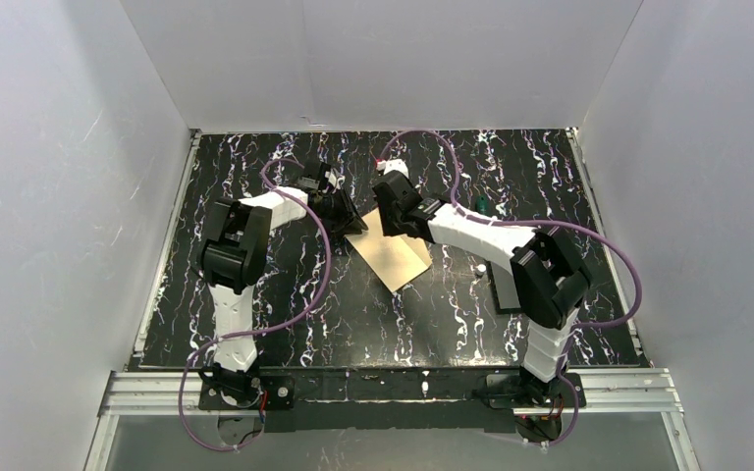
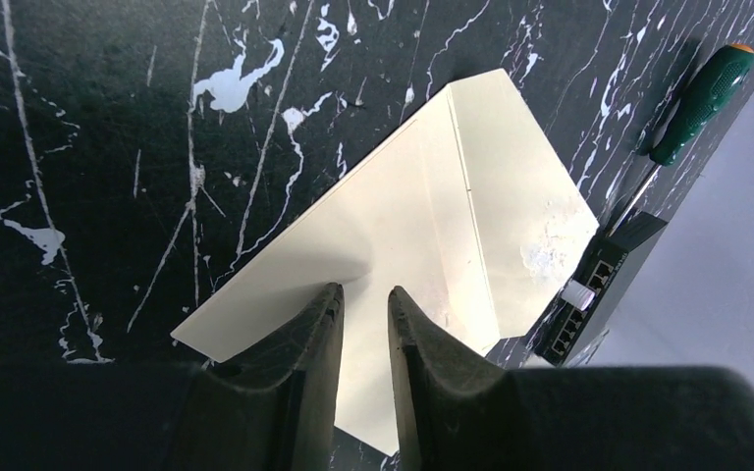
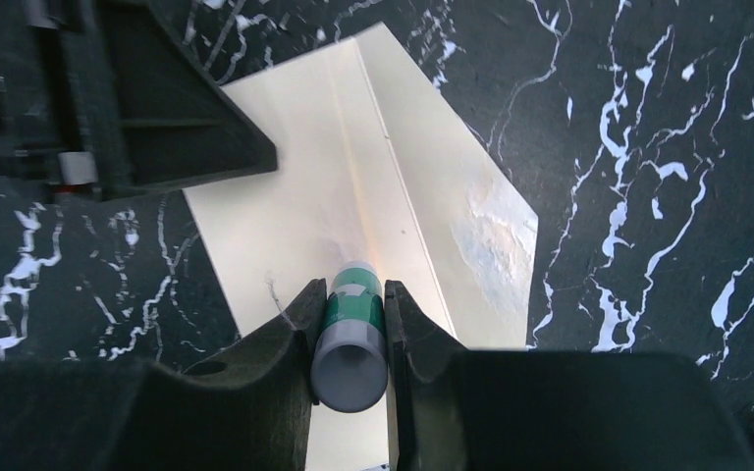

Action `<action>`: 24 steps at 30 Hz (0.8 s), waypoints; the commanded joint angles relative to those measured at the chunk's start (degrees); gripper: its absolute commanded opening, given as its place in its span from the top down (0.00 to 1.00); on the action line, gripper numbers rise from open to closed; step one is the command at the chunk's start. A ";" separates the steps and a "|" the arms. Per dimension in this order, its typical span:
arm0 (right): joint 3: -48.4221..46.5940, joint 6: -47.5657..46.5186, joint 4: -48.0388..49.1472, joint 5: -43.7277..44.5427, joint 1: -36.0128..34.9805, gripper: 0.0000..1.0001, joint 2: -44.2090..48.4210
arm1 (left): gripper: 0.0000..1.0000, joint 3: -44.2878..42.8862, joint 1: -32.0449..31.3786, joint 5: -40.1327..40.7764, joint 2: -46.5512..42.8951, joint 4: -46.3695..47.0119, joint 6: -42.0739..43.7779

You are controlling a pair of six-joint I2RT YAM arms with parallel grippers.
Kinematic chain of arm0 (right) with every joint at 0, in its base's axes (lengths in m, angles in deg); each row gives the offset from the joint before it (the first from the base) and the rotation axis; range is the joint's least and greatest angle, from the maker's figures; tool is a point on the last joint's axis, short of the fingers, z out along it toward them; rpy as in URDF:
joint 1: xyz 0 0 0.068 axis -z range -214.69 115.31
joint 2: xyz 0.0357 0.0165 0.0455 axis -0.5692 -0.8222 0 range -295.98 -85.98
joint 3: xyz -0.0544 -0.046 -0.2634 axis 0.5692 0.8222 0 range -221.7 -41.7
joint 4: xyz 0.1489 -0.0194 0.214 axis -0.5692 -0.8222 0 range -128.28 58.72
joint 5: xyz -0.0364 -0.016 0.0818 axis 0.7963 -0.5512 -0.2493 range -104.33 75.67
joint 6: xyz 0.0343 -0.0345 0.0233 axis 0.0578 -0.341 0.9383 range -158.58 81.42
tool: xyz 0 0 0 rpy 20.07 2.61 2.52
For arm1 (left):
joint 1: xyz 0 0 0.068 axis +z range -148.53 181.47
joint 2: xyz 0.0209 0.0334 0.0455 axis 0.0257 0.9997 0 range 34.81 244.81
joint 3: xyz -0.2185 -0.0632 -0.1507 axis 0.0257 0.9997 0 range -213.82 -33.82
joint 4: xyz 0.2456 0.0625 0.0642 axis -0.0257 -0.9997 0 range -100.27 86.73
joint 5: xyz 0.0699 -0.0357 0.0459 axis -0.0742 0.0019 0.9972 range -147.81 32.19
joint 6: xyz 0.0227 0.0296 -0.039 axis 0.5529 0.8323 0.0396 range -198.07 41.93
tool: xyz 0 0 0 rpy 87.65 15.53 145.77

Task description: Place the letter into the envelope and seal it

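Glue stick (image 3: pixel 351 343) (green label) pinched in R gripper (image 3: pixel 351 312) over envelope (image 3: pixel 422 196); L gripper (image 2: pixel 365 299), jaws narrowly apart, above it.

**A:** Where does the envelope (image 1: pixel 391 258) lie?

**B:** Near the middle of the black, white-veined tabletop (image 1: pixel 285 324). It is turned askew, with one corner pointing to 6 o'clock.

**A:** And the arms?

**B:** Both lean in over its far end. The left tool (image 1: pixel 334 208) is at the envelope's 10 o'clock and the right tool (image 1: pixel 391 218) at its 12 o'clock. From up here I cannot tell how the jaws stand.

**A:** Anything else?

**B:** A small green thing (image 1: pixel 482 204) lies at the envelope's 2 o'clock, just behind the right forearm. Purple cables (image 1: pixel 422 131) loop off both arms.
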 commanded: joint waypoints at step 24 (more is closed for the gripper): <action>4.27 -2.34 9.71 -0.87 -1.40 0.99 -6.21 | 0.85 -0.26 -0.27 3.43 3.66 -7.77 3.72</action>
